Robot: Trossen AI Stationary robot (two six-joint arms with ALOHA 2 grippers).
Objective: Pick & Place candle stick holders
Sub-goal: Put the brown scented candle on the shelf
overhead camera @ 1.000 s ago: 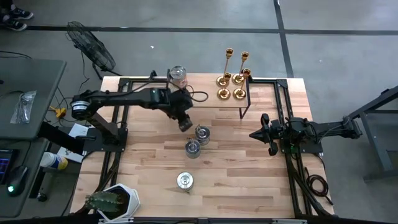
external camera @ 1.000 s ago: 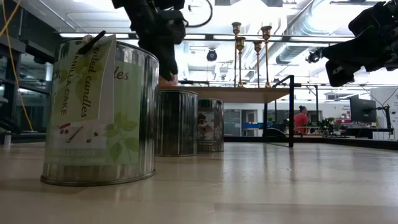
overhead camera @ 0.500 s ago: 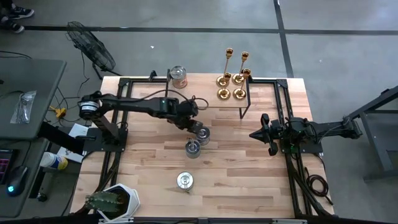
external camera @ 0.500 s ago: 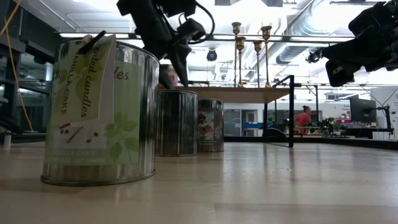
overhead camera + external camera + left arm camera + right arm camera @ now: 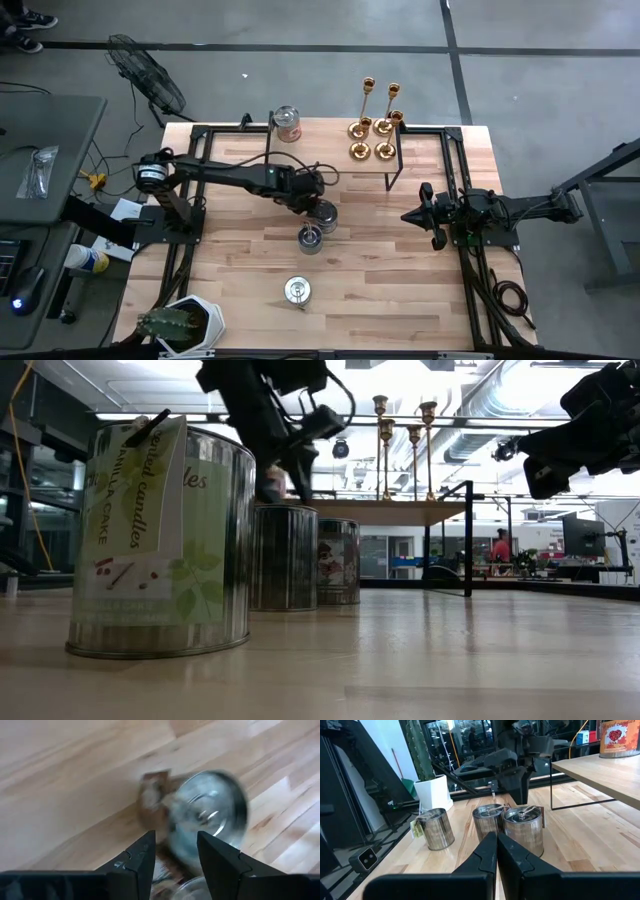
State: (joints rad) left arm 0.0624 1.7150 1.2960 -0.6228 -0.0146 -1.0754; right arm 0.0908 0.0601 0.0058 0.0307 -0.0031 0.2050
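Tins first: three squat silver holders stand on the bare wood of the table (image 5: 240, 270). One tin (image 5: 325, 215) sits near the table's middle, a second tin (image 5: 310, 240) just beside it toward the front edge, and a third tin (image 5: 296, 291) stands apart, closer still to the front edge. A fourth tin with a red label (image 5: 286, 123) rests on the left end of the raised shelf frame (image 5: 420, 150) that takes up the middle of the back edge.

Four gold candlesticks (image 5: 375, 125) cluster on round bases at the back edge, on the shelf's right end, all upright and of differing heights; in the low view they rise as thin stems (image 5: 400, 445) above the shelf top.

Reaching from the left edge toward the middle, the left arm has its left claw (image 5: 312, 198) poised directly over the middle tin. From the wrist camera its two dark fingers (image 5: 137, 862) stand parted, with the tin's round lid (image 5: 210, 817) showing beyond the gap; that view is smeared, so the claw seems not to touch the tin, though contact cannot be ruled out. Across the table top in the low view, the claw (image 5: 290, 465) hangs just above the rim of the middle tin (image 5: 284, 557).

Parked by the right edge, the right claw (image 5: 415, 215) points toward the middle of the table and holds nothing, its fingers (image 5: 485, 852) pressed together.
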